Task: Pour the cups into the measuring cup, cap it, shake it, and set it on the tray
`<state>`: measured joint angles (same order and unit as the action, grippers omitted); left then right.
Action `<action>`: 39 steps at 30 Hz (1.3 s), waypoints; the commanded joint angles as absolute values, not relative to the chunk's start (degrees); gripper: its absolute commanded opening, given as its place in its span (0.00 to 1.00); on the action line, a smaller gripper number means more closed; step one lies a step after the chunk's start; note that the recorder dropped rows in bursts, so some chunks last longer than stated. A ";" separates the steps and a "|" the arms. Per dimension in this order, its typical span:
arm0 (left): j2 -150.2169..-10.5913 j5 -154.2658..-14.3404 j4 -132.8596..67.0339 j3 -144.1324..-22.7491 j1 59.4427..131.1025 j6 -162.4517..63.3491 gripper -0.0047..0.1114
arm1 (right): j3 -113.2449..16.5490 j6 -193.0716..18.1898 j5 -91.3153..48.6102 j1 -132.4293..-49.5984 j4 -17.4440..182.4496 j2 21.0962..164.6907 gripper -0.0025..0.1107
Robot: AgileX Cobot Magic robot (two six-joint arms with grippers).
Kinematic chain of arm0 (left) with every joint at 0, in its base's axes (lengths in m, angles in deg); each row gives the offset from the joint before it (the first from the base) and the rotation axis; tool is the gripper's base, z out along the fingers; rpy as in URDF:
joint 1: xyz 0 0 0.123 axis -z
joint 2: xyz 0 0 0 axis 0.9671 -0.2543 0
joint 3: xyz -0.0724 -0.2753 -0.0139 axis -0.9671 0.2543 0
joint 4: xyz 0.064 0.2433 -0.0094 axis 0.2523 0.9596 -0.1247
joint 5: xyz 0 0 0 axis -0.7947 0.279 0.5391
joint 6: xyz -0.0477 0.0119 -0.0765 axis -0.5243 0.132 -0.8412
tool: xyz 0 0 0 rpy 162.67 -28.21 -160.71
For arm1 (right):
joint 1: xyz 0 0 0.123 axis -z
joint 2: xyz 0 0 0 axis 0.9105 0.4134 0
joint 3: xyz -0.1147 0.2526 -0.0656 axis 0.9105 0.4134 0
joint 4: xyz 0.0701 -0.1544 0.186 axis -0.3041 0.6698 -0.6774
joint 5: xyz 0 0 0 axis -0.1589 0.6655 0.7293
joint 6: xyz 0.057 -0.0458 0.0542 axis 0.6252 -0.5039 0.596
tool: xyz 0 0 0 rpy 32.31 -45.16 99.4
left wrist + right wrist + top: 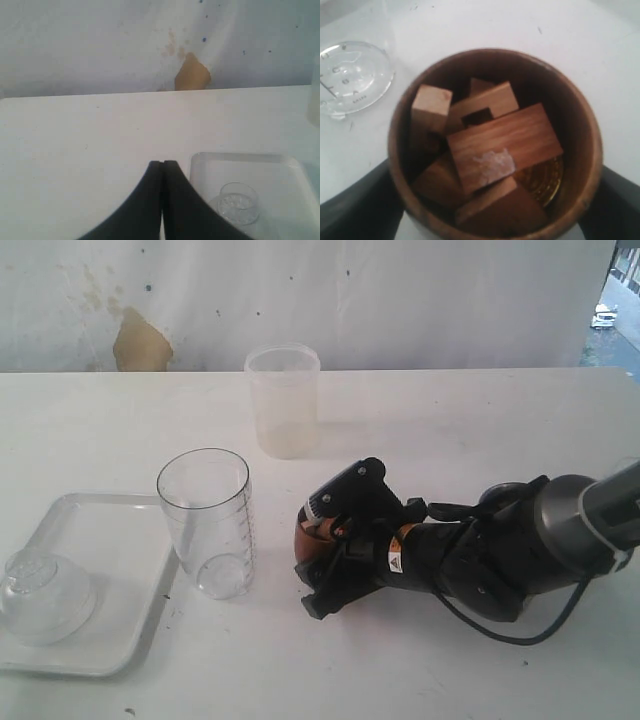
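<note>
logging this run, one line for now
right gripper shut on wooden cup | left gripper shut | measuring cup empty | lid on tray

The small rounded wooden cup (572, 107) is dark brown, its wooden blocks (502, 145) reddish-brown and fine-grained, the tall clear plastic measuring cup (205, 525) dark-lined, the flat plastic tray (110, 560) and bench (450, 430) white.
</note>
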<state>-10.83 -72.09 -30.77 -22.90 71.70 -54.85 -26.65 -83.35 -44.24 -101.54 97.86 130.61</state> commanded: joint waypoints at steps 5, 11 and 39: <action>-10.59 -72.36 -31.15 -22.75 71.96 -54.84 0.04 | -27.28 -84.14 -45.18 -101.51 97.89 129.31 0.02; -10.59 -72.36 -31.15 -22.75 71.96 -54.84 0.04 | -28.85 -84.14 -43.11 -101.51 97.59 127.98 0.02; -10.59 -72.36 -31.15 -22.75 71.96 -54.84 0.04 | -34.33 -82.37 -23.77 -83.66 95.82 107.98 0.02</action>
